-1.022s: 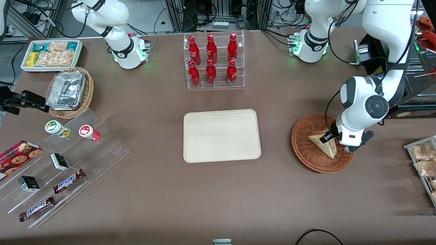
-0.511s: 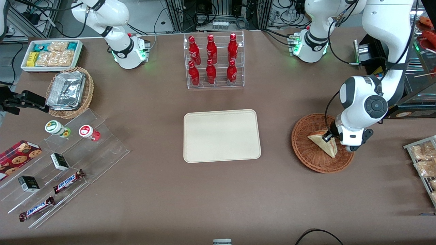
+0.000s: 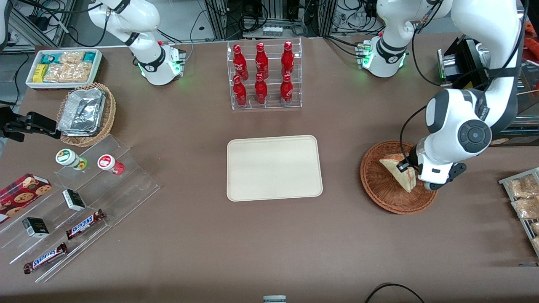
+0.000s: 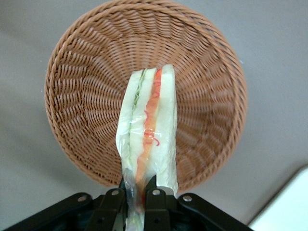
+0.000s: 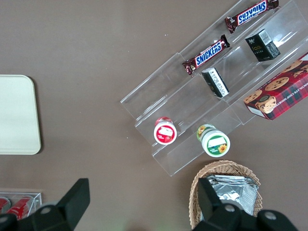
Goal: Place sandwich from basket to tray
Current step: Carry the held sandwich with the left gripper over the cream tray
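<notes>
White bin (image 3: 63,67) of snack packets sits at the worktop's corner toward the parked arm's end. Nearer the front camera, a tan wicker basket (image 3: 110,110) holds foil containers (image 3: 82,111). Clear stepped shelves (image 3: 80,202) along that end edge carry two small tubs (image 3: 69,158), small dark boxes, two Snickers bars (image 3: 84,224) and a cookie box (image 3: 21,191). At the middle of the worktop's edge farthest from the front camera, a clear rack (image 3: 264,75) holds six red bottles. The tray (image 3: 273,167) lies at the worktop's centre, nothing on it. Toward the working arm's end, well apart from the tray, stands the basket (image 3: 379,185). The sandwich (image 3: 400,171) hangs over the basket's bowl, raised off the weave in the wrist view, cut edge with red and orange layers showing (image 4: 149,139). The gripper (image 4: 136,202) is above the basket; its fingers (image 4: 155,199) are pressed together on one end of the sandwich, close to each other, only the wrapped wedge between them.
</notes>
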Tool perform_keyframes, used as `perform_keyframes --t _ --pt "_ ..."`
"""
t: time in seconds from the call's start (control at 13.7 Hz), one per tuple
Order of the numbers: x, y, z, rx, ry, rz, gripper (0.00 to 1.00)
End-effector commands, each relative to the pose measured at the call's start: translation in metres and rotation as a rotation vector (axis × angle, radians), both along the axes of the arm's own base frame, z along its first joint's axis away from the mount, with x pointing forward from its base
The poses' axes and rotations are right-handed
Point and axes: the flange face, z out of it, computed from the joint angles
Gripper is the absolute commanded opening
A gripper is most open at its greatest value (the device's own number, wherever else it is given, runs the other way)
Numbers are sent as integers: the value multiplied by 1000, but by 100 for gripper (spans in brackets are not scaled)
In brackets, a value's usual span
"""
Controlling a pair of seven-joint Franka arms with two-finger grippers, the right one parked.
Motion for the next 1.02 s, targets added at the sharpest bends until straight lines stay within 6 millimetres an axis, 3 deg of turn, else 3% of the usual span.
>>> perform_keyframes --t 0.0,0.36,0.73,0.95 --pt "-6 -39 11 -13 13 -131 0" --pt "-31 -156 14 -41 -4 -340 0" --pt "-34 -271 -21 -28 -11 -431 0" --pt "-48 -330 -41 -4 -25 -412 0"
